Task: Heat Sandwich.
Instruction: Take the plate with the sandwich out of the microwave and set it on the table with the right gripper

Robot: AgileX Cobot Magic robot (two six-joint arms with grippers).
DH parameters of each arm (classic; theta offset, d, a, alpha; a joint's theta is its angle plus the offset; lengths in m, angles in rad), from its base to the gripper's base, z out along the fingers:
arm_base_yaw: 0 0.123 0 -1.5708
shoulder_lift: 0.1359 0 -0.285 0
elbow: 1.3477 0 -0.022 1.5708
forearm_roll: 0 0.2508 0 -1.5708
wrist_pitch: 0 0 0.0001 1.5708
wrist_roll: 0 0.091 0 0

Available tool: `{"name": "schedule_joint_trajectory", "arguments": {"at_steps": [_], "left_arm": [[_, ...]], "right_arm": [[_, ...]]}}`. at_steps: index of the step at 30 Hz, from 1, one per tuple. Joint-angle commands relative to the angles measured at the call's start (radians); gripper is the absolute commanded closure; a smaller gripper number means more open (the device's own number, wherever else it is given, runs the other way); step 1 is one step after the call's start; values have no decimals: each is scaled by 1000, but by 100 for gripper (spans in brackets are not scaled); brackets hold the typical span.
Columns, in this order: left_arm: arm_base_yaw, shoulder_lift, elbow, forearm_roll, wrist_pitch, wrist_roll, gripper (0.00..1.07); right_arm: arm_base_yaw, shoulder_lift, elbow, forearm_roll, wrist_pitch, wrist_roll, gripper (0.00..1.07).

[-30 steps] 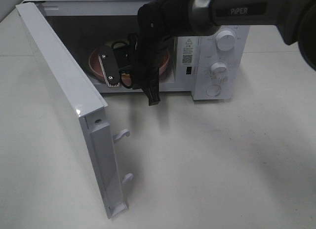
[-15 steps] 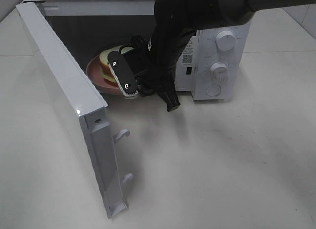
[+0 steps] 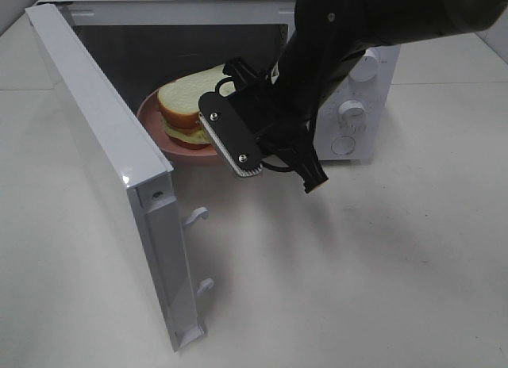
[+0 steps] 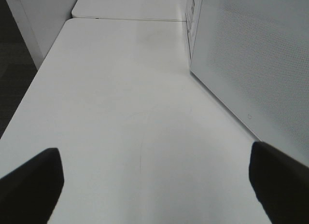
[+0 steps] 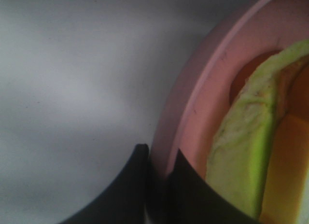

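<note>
High view overlooks microwave (image 3: 349, 106); right wrist hugs plate (image 5: 193, 103) rim.

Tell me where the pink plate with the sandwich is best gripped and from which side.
Grip the pink plate by its thin raised rim, coming from the open front of the microwave. The rim is the only part the sandwich leaves bare, and the open door blocks the left. The right tool is shut on that rim.

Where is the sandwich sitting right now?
In the exterior high view the sandwich lies on the pink plate at the open microwave's mouth; the right hand pinches the plate's rim.
</note>
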Motion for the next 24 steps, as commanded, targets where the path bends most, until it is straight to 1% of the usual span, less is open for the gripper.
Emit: {"name": "schedule_joint_trajectory", "arguments": {"at_steps": [1,3,4,7,8,9,11,12,14,16,17,19,22,24], "left_arm": [[2,-25,2,-3,-4,1,9],[2,-25,2,-3,-4,1,9],[2,-25,2,-3,-4,1,9],[2,-25,2,-3,-4,1,9],[2,-25,2,-3,-4,1,9],[2,-25,2,-3,-4,1,9],[2,-25,2,-3,-4,1,9],[2,-25,2,-3,-4,1,9],[2,-25,2,-3,-4,1,9],[2,-25,2,-3,-4,1,9],[2,-25,2,-3,-4,1,9],[2,-25,2,-3,-4,1,9],[2,-25,2,-3,-4,1,9],[2,-25,2,-3,-4,1,9]], "right_arm": [[4,-65,55,25,-52,-28,107],[4,-106,102,57,-61,-33,107],[4,-106,102,57,-61,-33,107],[4,-143,148,68,-67,-38,107],[4,-172,187,68,-83,-39,107],[4,-172,187,68,-83,-39,107],[4,-197,225,68,-98,-39,107],[4,-227,266,73,-120,-39,107],[4,-239,282,81,-129,-39,107],[4,-265,318,101,-138,-39,107],[4,-293,352,111,-139,-39,107],[4,-303,365,113,-139,-39,107],[4,-356,424,118,-139,-34,107],[4,-366,436,118,-141,-32,107]]}}
